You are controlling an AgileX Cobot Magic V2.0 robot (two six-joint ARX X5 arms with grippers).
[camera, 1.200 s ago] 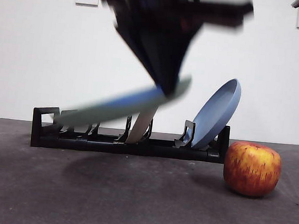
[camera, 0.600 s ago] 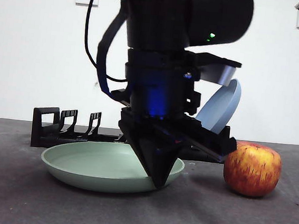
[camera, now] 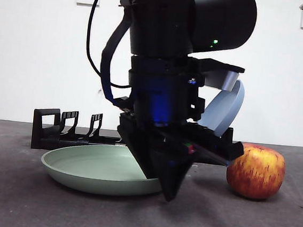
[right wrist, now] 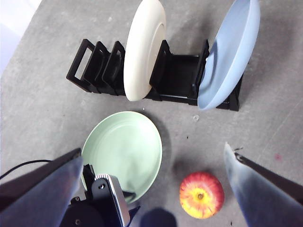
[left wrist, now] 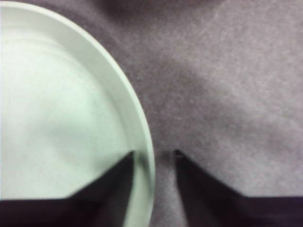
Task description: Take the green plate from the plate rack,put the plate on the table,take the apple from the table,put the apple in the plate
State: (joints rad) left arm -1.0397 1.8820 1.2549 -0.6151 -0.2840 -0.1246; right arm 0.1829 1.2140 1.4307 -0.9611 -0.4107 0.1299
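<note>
The green plate (camera: 92, 167) (right wrist: 123, 146) lies flat on the table (camera: 24, 203) in front of the plate rack (camera: 58, 131) (right wrist: 175, 80). My left gripper (camera: 169, 193) (left wrist: 154, 152) points down at the plate's right rim. Its jaws are open and straddle that rim (left wrist: 144, 142), one over the plate and one over the table. The apple (camera: 255, 172) (right wrist: 201, 195) rests on the table to the right of the plate, a little apart from it. My right gripper (right wrist: 152, 149) hangs high above the scene, open and holding nothing.
A cream-white plate (right wrist: 144, 47) and a blue plate (camera: 224, 107) (right wrist: 229, 52) stand upright in the rack behind the left arm. The rack's handle end (camera: 45, 127) is at the left. A white wall with sockets stands behind.
The green plate came down from a tilted carry in the air to lie flat on the table. Since then the left gripper has sunk slightly and shifted a little right at the rim.
</note>
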